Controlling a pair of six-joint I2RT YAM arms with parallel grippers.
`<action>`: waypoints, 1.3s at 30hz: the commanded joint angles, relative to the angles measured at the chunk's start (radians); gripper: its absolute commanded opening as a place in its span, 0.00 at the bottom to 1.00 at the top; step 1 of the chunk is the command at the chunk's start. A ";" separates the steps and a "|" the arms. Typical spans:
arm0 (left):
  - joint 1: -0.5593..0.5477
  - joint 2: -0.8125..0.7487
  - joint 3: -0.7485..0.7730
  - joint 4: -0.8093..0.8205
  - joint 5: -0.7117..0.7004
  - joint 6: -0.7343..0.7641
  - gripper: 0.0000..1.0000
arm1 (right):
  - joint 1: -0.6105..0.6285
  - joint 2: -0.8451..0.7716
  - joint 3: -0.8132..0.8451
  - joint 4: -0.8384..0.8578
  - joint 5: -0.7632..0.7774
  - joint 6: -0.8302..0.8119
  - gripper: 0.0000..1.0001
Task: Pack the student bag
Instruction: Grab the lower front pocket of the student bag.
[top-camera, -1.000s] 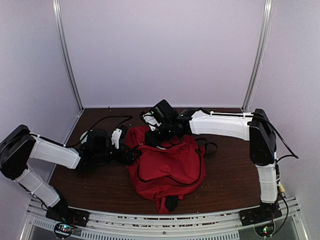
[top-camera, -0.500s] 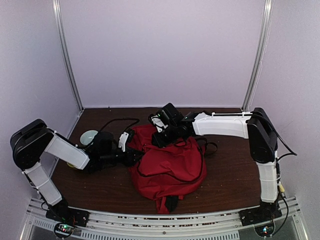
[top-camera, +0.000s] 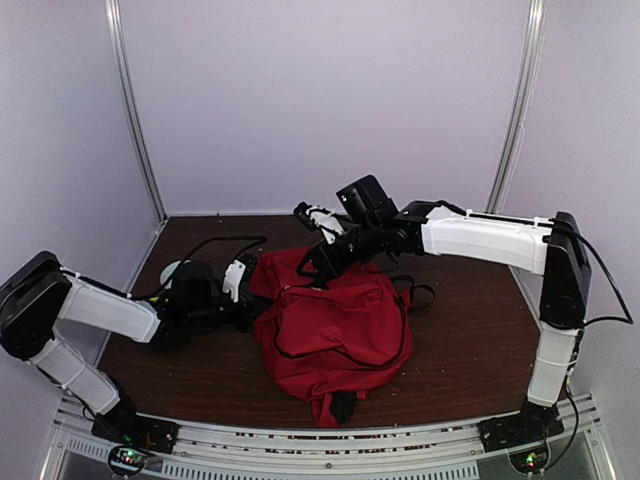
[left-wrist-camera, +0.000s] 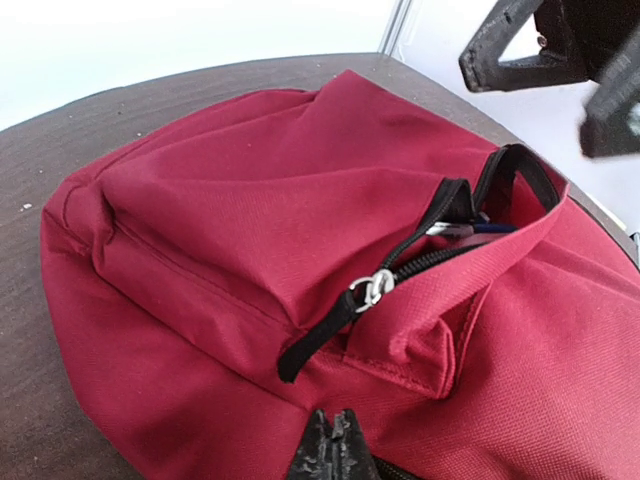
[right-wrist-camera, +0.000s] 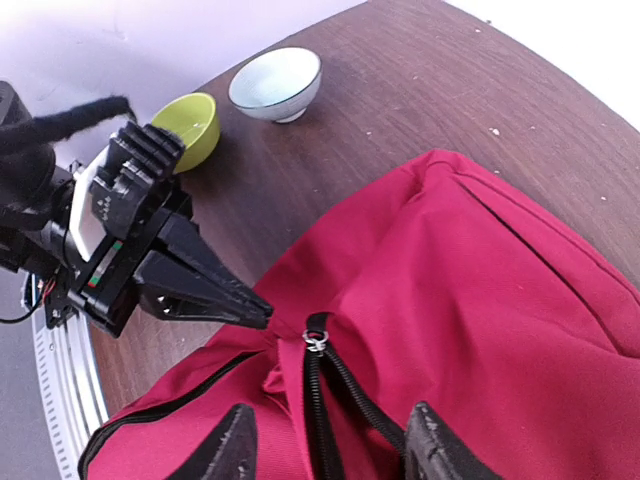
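Red, limp cloth, the student bag (top-camera: 335, 335) will likely sag, so the left gripper (right-wrist-camera: 262, 318) pinches fabric beside its zipper (right-wrist-camera: 330, 385), the right gripper (right-wrist-camera: 335, 450) gaping over it.

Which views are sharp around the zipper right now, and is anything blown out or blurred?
Top external: even, soft light, student bag clear. Left wrist: zipper pull sharp, background washed out white, right gripper blurred at top right. Right wrist: own fingertips soft at bottom edge, left gripper sharp.
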 joint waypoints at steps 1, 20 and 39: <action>0.005 -0.018 0.033 -0.052 -0.036 0.059 0.00 | 0.038 0.044 0.032 -0.079 -0.012 -0.091 0.55; 0.004 -0.198 -0.086 0.031 -0.004 0.108 0.26 | 0.114 -0.018 0.045 -0.024 0.014 -0.167 0.00; -0.124 0.044 -0.034 0.476 0.030 0.299 0.98 | 0.025 -0.292 -0.366 0.526 -0.388 0.072 0.00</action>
